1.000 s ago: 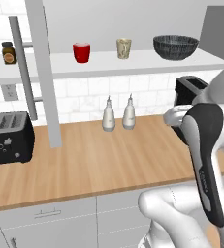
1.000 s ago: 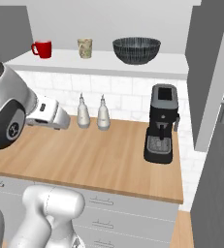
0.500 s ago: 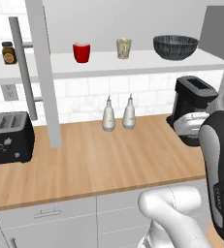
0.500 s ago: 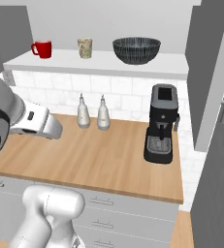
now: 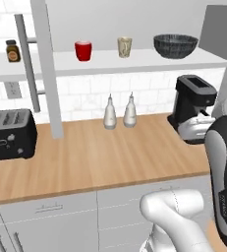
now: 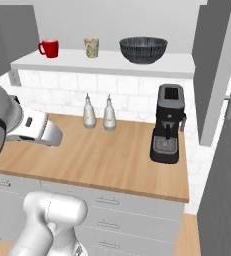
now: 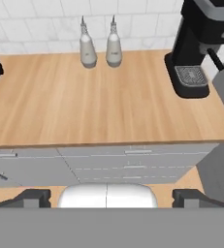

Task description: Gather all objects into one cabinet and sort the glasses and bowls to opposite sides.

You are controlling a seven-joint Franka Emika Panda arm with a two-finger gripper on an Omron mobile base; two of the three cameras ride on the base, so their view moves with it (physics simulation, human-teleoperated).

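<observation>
Up on the white shelf point(image 5: 134, 61) of the open wall cabinet, the task's things stood in a row: the glossy red cup point(image 5: 83, 50), short and tapered, with a handle visible from the right base view point(image 6: 49, 48); just beside it the beige patterned tumbler point(image 5: 125, 47) point(image 6: 91, 47); and farther right, the wide dark grey bowl point(image 5: 176, 46) point(image 6: 143, 49) with its finely ribbed sides. A grey cabinet door point(image 5: 47, 64) with a long metal bar handle point(image 5: 26, 61) hung open at the left, a small brown jar point(image 5: 13, 51) beyond it. Down on the wooden counter point(image 5: 100, 157) sat two white spouted bottles point(image 5: 119, 112) point(image 7: 100, 46), a black coffee machine point(image 6: 167, 123) point(image 7: 200, 46) and a dark toaster point(image 5: 9, 134). In the hand view the gripper point(image 7: 107, 197) looked down over the counter edge and drawer fronts point(image 7: 108, 162), its finger tips point(image 7: 33, 197) spread as wide as they went and carrying nothing. Compared with a second earlier, the arm had swung back and lower, uncovering the coffee machine in the left base view; the cups, bowl and bottles had not budged.
</observation>
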